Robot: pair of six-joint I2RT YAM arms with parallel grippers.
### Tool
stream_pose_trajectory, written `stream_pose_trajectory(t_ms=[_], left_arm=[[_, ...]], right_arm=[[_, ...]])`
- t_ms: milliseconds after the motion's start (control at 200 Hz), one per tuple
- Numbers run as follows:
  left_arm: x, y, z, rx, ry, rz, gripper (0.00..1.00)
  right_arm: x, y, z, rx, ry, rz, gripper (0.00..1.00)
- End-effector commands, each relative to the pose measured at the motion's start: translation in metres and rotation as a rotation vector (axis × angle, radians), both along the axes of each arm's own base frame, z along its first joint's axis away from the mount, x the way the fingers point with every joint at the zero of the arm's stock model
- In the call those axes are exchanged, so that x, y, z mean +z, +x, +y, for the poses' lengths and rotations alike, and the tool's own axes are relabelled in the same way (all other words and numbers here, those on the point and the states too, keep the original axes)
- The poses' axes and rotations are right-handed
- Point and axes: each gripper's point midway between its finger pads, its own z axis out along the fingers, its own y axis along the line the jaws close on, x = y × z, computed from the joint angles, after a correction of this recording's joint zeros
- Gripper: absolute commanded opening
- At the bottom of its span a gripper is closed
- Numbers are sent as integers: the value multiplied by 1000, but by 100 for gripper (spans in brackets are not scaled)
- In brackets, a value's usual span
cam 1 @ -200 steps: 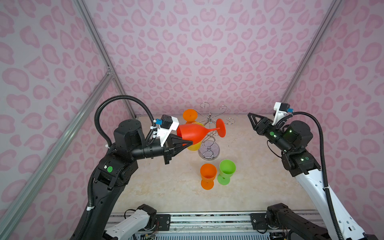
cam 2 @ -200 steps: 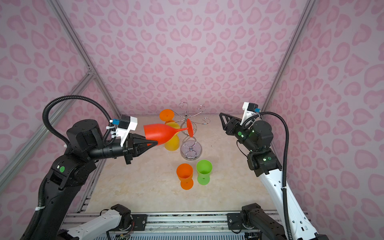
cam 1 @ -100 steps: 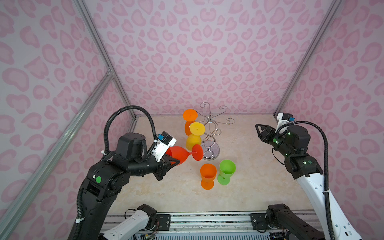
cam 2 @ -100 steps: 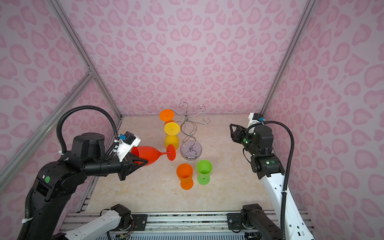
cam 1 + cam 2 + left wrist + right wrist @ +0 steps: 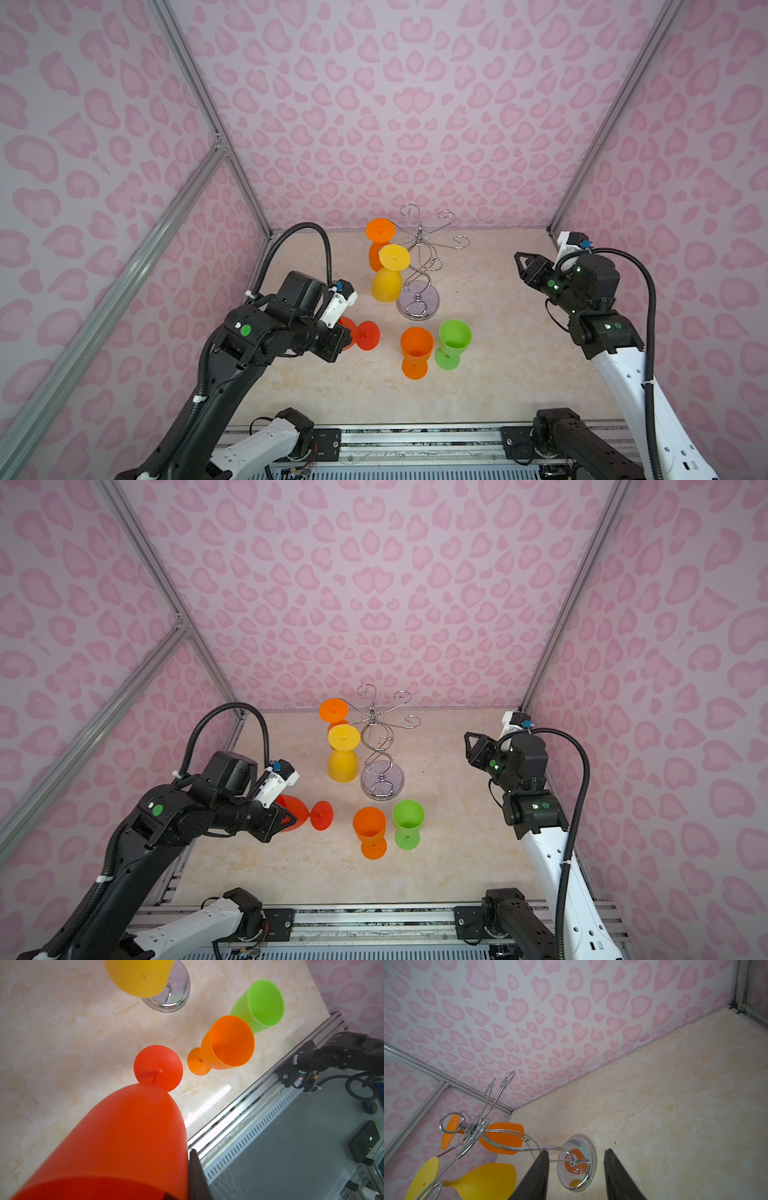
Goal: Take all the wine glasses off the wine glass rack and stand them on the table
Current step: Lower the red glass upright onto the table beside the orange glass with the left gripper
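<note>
- Red wine glass (image 5: 368, 335): it is off the wine glass rack (image 5: 419, 266) and is held tilted well above the desk (image 5: 519, 374), with its foot pointing toward the middle.
- The left gripper (image 5: 277, 818) is clamped on its bowl near the rim. This sideways hold probably suits sliding a foot off a hook, so the glass needs tipping upright before release.
- The right gripper (image 5: 576, 1151) hangs near the right wall, jaws apart and empty, facing the rack's base and well clear of everything.
- A yellow glass (image 5: 386, 282) and a hanging orange glass (image 5: 379, 230) are upside down on the rack's left-side hooks. The other hooks are bare.
- An upright orange glass (image 5: 415, 347) and a green glass (image 5: 454, 336) stand just beside each other, near the red foot.
- Open room: there is bare desk in front of the red glass, toward the front rail (image 5: 415, 434). The left wall is close behind the arm.
</note>
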Motion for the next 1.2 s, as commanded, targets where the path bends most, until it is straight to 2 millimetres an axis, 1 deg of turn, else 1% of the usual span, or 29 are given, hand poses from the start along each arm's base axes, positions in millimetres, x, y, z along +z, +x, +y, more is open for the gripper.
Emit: stream_pose_trajectory(t_ms=[0, 210, 340, 515, 770, 1020, 1195], left_arm=[[-18, 12, -2, 47, 51, 23, 3], [-48, 26, -19, 78, 84, 83, 3], [-67, 29, -25, 93, 118, 117, 3], [-84, 29, -31, 108, 142, 142, 3], [-99, 30, -34, 118, 173, 163, 3], [-98, 31, -37, 113, 172, 162, 6], [-103, 29, -38, 105, 176, 180, 7]], right_arm=[[0, 1, 5, 24, 19, -4, 44], [-4, 1, 2, 15, 13, 1, 44], [-8, 1, 3, 16, 16, 10, 44], [-12, 3, 3, 20, 14, 18, 44], [-15, 6, 4, 29, 25, 24, 44], [-15, 5, 4, 28, 25, 24, 44], [-18, 5, 4, 28, 26, 29, 44]])
